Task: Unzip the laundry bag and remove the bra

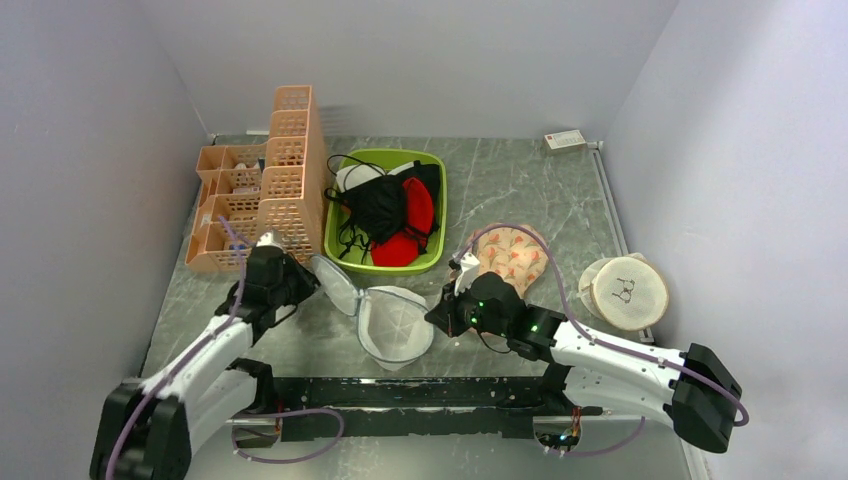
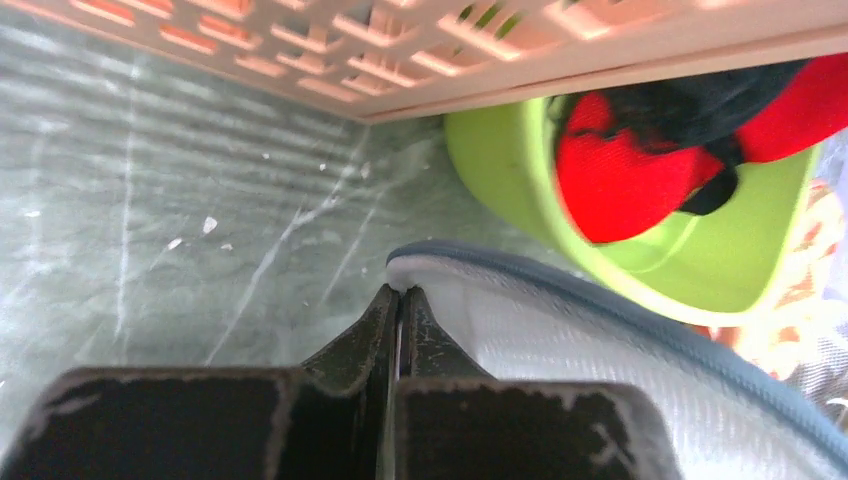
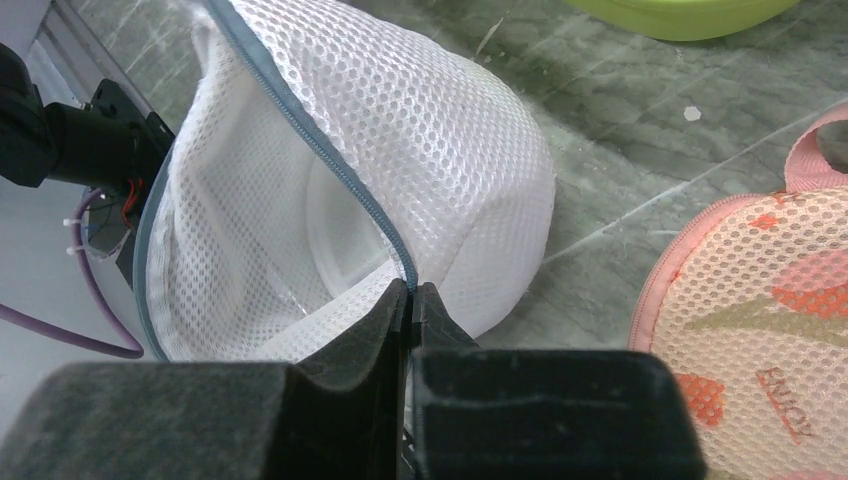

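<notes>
The laundry bag (image 1: 395,325) lies unzipped in the middle of the table, its two white mesh halves spread apart. My left gripper (image 1: 305,275) is shut on the rim of the left half (image 2: 620,360), pinching its corner (image 2: 400,292). My right gripper (image 1: 440,315) is shut on the zip edge of the right half (image 3: 400,130), the fingertips closed on the grey zip tape (image 3: 410,288). That half shows only white mesh inside. The red bra (image 1: 415,215) lies in the green bin (image 1: 335,240) under a black garment (image 1: 375,210); it also shows in the left wrist view (image 2: 620,185).
Orange lattice baskets (image 1: 290,170) (image 2: 500,50) stand at the back left, close over my left gripper. A peach floral padded pouch (image 1: 510,255) lies just behind my right gripper (image 3: 760,300). A cream round mesh pouch (image 1: 625,292) sits at the right. A white-cupped item (image 1: 355,178) is in the bin.
</notes>
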Robot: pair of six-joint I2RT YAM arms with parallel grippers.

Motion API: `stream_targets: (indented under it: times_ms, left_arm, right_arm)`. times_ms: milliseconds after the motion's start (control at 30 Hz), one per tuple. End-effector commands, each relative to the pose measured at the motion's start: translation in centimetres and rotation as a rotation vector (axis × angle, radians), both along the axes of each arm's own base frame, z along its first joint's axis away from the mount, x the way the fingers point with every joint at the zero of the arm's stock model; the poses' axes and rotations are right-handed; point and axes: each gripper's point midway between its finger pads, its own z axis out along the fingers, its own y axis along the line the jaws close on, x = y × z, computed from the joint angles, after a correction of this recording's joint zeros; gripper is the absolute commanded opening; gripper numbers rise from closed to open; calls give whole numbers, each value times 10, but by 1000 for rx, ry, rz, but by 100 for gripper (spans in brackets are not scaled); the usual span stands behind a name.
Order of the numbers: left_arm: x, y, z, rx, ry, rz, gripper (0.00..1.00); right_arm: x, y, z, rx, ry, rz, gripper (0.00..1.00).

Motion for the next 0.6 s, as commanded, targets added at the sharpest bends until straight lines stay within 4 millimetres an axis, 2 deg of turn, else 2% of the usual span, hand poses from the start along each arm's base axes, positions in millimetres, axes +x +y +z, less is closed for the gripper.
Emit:
stream_targets:
  times_ms: [0, 67, 200, 333, 467, 567]
  left_arm:
    - [-16, 25, 47, 47, 40, 130, 7]
    - [-26, 37, 69, 86, 41, 168, 7]
    - [-36, 24, 111, 45, 68, 118, 7]
    - [-52, 33, 139, 122, 98, 84, 7]
    - [-65, 45, 188, 189, -16, 50, 7]
    - [-70, 40, 220, 226, -81, -57, 7]
  right_arm:
    - [5, 2, 8, -2, -36, -2, 0]
    - [10, 6, 12, -13, -50, -3, 0]
    - [22, 20, 16, -39, -67, 14, 0]
    - [42, 24, 22, -109, -93, -25, 0]
    - [52, 39, 30, -99, -100, 15, 0]
    - [53, 55, 30, -81, -87, 69, 0]
